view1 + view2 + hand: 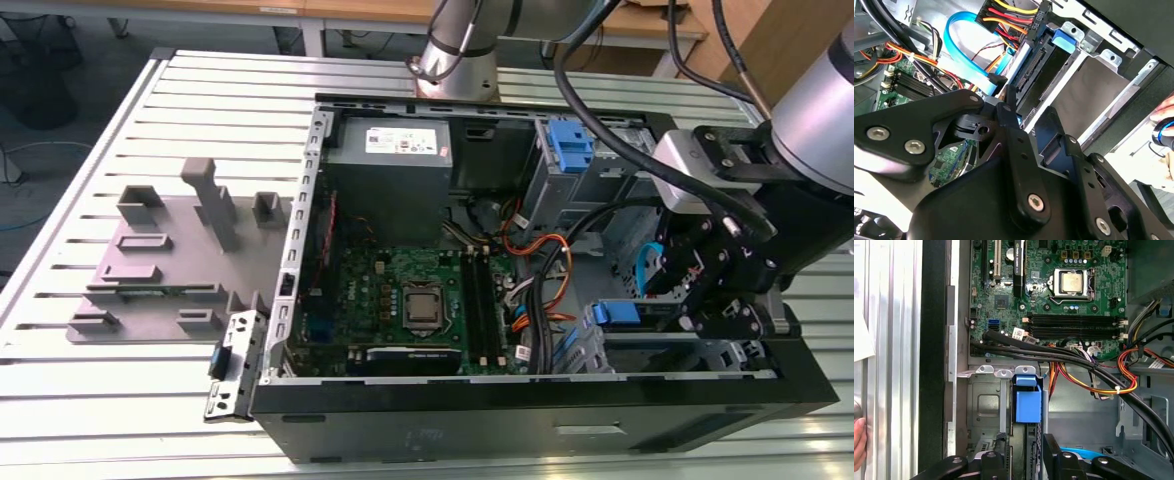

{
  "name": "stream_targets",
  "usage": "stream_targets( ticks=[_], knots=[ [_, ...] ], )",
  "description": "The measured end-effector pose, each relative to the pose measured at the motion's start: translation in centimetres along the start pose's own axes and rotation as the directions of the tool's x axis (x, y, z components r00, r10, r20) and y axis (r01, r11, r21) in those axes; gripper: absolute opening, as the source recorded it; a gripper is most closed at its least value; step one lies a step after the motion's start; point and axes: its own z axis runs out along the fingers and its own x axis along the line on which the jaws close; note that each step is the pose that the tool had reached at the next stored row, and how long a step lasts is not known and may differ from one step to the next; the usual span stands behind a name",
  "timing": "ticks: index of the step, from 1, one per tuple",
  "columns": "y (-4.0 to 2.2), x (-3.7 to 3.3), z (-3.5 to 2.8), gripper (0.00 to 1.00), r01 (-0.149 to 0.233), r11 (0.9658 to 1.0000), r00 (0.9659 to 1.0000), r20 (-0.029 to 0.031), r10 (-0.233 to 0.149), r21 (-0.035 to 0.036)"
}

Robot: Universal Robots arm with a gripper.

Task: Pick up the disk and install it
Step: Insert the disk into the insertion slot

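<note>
The gripper (1025, 441) is low inside the open case (534, 425), at the exterior view's right. Its two black fingers (1054, 456) are apart and do not grip the disk (1028, 402). The disk stands on edge in the metal cage (985, 407). Its long axis runs from the fingers towards the motherboard (1054, 290), with the blue carrier end leading. In the exterior view that blue end (617, 313) points to the view's left. It seems partly slid into the cage, though I cannot tell how deep. Black, red and yellow cables (1089, 377) cross just beyond the blue end. A person's fingertips (858, 440) rest outside the case wall.
</note>
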Motion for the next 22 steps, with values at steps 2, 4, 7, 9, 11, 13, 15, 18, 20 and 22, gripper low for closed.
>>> stream_targets(
  ticks=[2,4,7,9,11,13,15,18,20,22],
  knots=[
    [0.0,0.0,-0.12,0.42,0.0,1.0,1.0,-0.0004,0.0,0.0],
    [0.0,-0.01,-0.28,0.42,0.0,1.0,1.0,-0.0002,0.0,0.0],
    [0.01,-0.01,-0.39,0.42,0.0,1.0,1.0,0.0,0.0,0.0],
    [0.01,-0.01,-0.4,0.42,0.0,1.0,1.0,-0.0001,0.0,0.0],
    [0.0,-0.01,-0.41,0.42,0.0,1.0,1.0,-0.0003,0.0,0.0],
    [0.01,-0.01,-0.47,0.42,0.0,1.0,1.0,-0.0006,0.0,0.0],
    [0.01,-0.02,-0.62,0.42,0.0,1.0,1.0,-0.0005,0.0,0.0],
    [0.01,-0.02,-0.79,0.42,0.0,1.0,1.0,-0.0002,0.0,0.0],
    [0.09,-0.01,-0.78,0.42,0.0,1.0,1.0,0.0021,0.0,0.0057],
    [0.19,-0.02,-0.78,0.42,0.001,0.9998,1.0,0.0067,-0.002,0.0187]
  ],
)
